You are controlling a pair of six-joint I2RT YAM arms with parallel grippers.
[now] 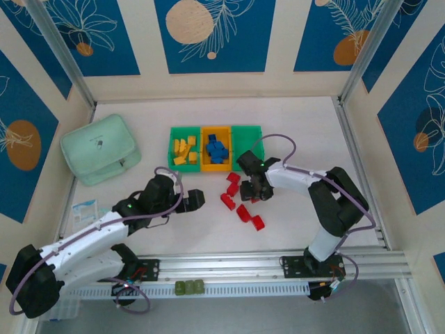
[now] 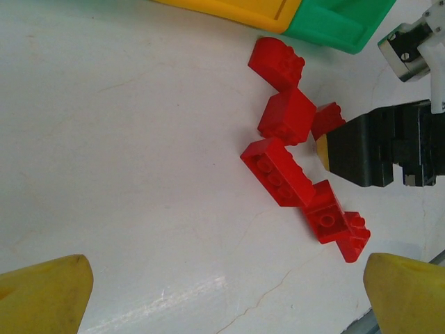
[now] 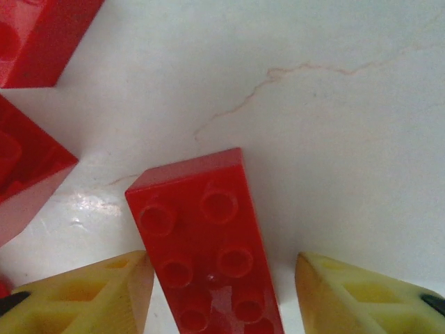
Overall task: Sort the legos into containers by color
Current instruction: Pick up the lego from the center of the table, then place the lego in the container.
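Note:
Three joined bins stand at the table's middle back: a green bin (image 1: 184, 149) holding yellow bricks, an orange bin (image 1: 216, 149) holding blue bricks, and a second green bin (image 1: 247, 138). Several red bricks (image 1: 243, 212) lie loose in front of them. My right gripper (image 1: 254, 189) is low over this cluster, open, its yellow fingers (image 3: 83, 299) straddling one long red brick (image 3: 208, 243) that lies flat on the table, with a gap on the right side. My left gripper (image 1: 196, 200) hovers left of the red bricks (image 2: 278, 170), open and empty, and its fingertips (image 2: 42, 292) are wide apart.
A pale mint rounded box (image 1: 101, 148) sits at the back left. Small olive-green blocks (image 1: 188, 287) rest on the front rail (image 1: 278, 264). A small packet (image 1: 85, 207) lies by the left wall. The right gripper's black body (image 2: 368, 149) sits just right of the red bricks.

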